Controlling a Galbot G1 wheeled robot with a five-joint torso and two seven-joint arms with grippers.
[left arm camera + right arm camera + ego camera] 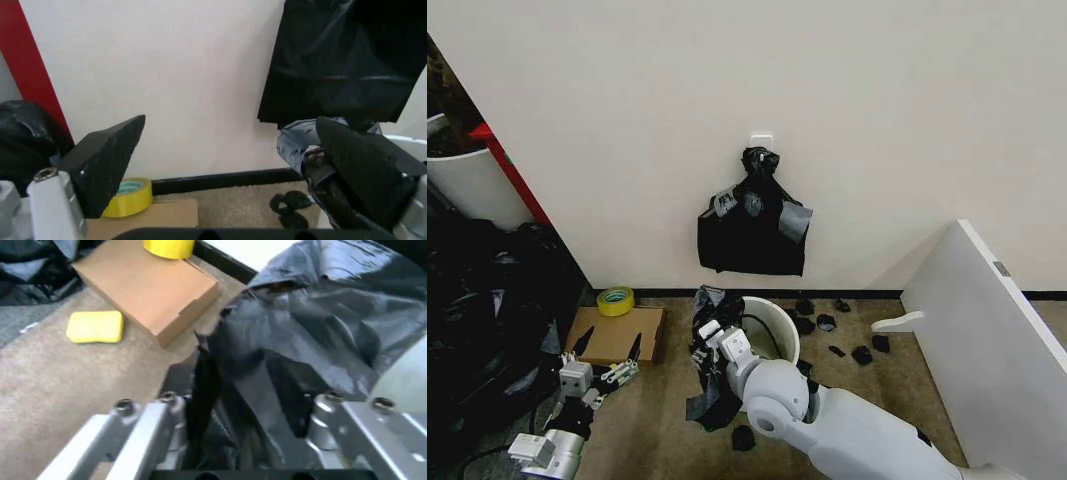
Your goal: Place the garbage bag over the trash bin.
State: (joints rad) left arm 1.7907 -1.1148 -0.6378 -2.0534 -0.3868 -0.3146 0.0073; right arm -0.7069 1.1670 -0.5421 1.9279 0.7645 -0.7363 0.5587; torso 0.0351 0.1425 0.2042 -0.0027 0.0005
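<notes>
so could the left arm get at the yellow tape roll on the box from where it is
Probably yes: the left pincer hangs open over the cardboard box, and the tape roll sits at the box's far edge with nothing between them. The right pincer is at the garbage bag.

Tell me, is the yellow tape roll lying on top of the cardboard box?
Yes, in the head view the yellow tape roll rests on the far edge of the flat cardboard box, near the wall.

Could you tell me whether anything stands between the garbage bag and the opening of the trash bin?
Nothing visible does. The garbage bag already hangs down the outside of the trash bin at its rim, with the right pincer on it there. The bin's mouth looks open. The left pincer hangs open by the cardboard box, apart from both.
</notes>
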